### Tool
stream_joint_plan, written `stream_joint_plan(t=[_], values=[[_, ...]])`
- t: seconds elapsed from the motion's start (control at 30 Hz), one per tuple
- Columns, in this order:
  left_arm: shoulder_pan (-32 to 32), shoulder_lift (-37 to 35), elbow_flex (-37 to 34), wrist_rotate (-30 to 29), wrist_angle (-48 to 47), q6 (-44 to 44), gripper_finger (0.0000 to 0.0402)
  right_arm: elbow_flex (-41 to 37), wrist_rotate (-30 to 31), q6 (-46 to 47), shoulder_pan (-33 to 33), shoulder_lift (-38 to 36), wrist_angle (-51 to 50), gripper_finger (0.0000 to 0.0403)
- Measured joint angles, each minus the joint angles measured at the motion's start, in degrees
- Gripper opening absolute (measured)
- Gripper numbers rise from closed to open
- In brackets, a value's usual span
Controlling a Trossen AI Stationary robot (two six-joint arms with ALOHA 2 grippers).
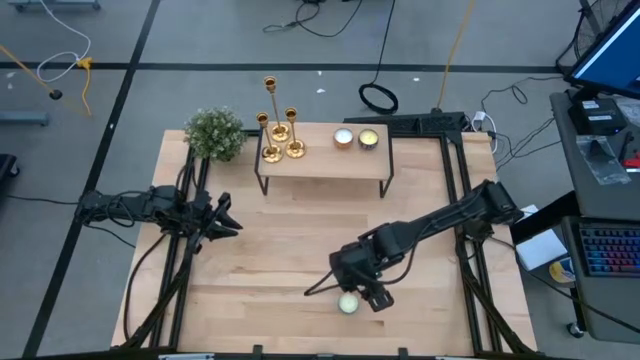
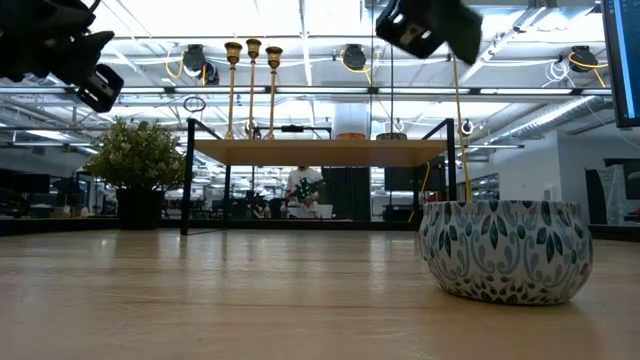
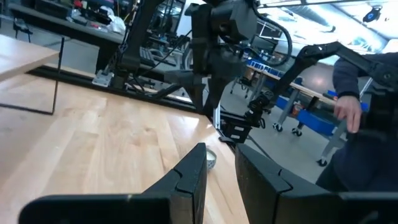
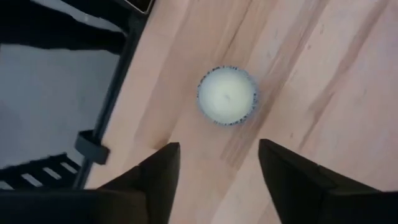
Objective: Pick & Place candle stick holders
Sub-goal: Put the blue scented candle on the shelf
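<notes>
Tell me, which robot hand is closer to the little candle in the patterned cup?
The right gripper hangs just above the patterned candle, fingers open. The left gripper waits far off.

No lettering, label, brand, number or sign can be read on the table, the arms or the room behind them.

Grey floor [image 1: 200, 40] with dark seams, cables [image 1: 330, 20] strewn. Keyboard [image 1: 608, 250] on side desk. Ceiling lights, ducts overhead; open workshop behind.
</notes>
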Motion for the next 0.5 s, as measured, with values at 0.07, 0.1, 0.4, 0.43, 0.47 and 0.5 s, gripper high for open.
stream_joint_plan(t=[0.07, 0.1, 0.4, 0.43, 0.47, 0.5], values=[[0.0, 0.0, 0.0, 0.0, -0.3, -0.5, 0.0086, 0.0, 0.0, -1.7, 0.0, 1.1, 0.4, 0.0228], [0.0, 0.0, 0.0, 0.0, -0.3, -0.8, 0.0086, 0.0, 0.0, -2.3, 0.0, 1.7, 1.0, 0.0240], [0.0, 0.0, 0.0, 0.0, -0.5, -1.0, 0.0086, 0.0, 0.1, -8.7, 2.2, 8.2, 7.2, 0.0324], [0.0, 0.0, 0.0, 0.0, -0.5, -1.1, 0.0086, 0.0, 0.4, -9.5, 2.5, 8.9, 7.0, 0.0329], [0.0, 0.0, 0.0, 0.0, -0.5, -1.3, 0.0086, 0.0, 1.0, -10.2, 2.7, 9.6, 7.0, 0.0333], [0.0, 0.0, 0.0, -0.1, -0.6, -1.4, 0.0086, 0.0, 1.8, -10.9, 2.8, 10.2, 7.3, 0.0336]])
